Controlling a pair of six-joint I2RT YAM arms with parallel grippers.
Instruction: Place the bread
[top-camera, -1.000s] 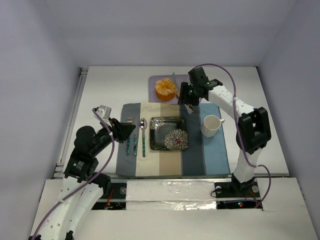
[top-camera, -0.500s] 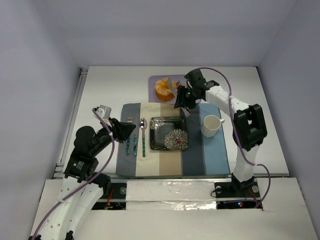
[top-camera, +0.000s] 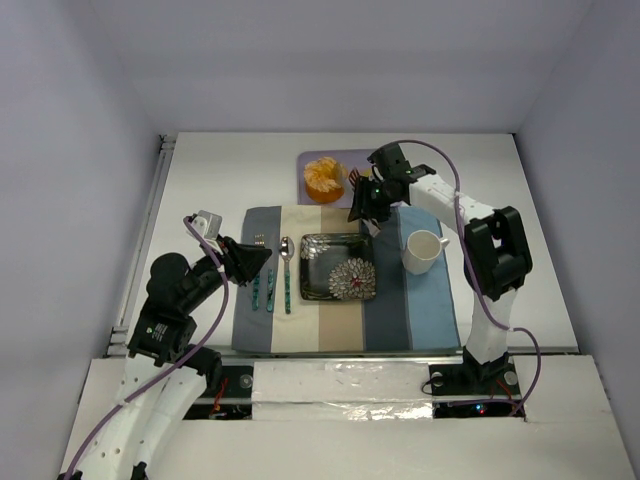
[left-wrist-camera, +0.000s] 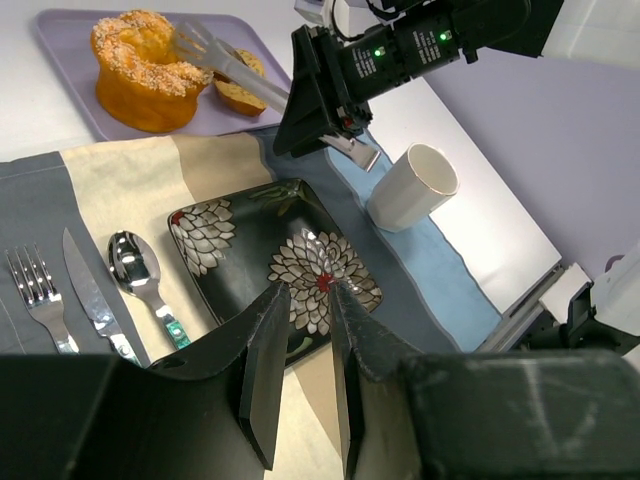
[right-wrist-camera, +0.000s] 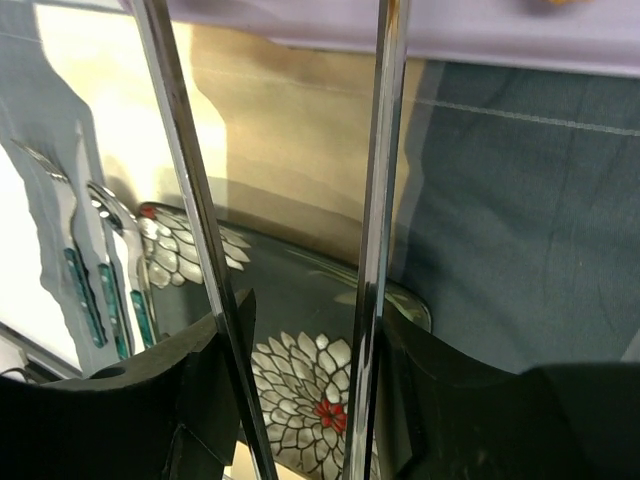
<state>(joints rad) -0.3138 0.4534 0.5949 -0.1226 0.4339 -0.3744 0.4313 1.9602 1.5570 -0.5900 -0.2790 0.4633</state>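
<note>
The bread (left-wrist-camera: 238, 94), a small golden slice with a brown crust, lies on the purple tray (left-wrist-camera: 75, 30) beside the large orange food (left-wrist-camera: 140, 70). My right gripper (right-wrist-camera: 300, 320) is part open around metal tongs (right-wrist-camera: 384, 150), pressing their two arms. In the left wrist view the tongs (left-wrist-camera: 225, 62) reach over the bread, with their tips next to the orange food. I cannot tell whether they pinch the bread. In the top view, the right gripper (top-camera: 363, 203) hangs at the tray's near right corner. My left gripper (left-wrist-camera: 305, 300) hovers above the placemat with a narrow gap and nothing in it.
A dark flower-patterned plate (top-camera: 306, 270) sits mid-placemat, with a spoon (top-camera: 286, 268), a knife (top-camera: 270, 283) and a fork (top-camera: 257, 265) to its left. A white cup (top-camera: 424, 250) stands to its right. Grey walls close in the white table.
The right arm has swung left toward the tray, bringing the tongs over the bread, and the tong arms have come slightly closer together. The left arm has not moved.
</note>
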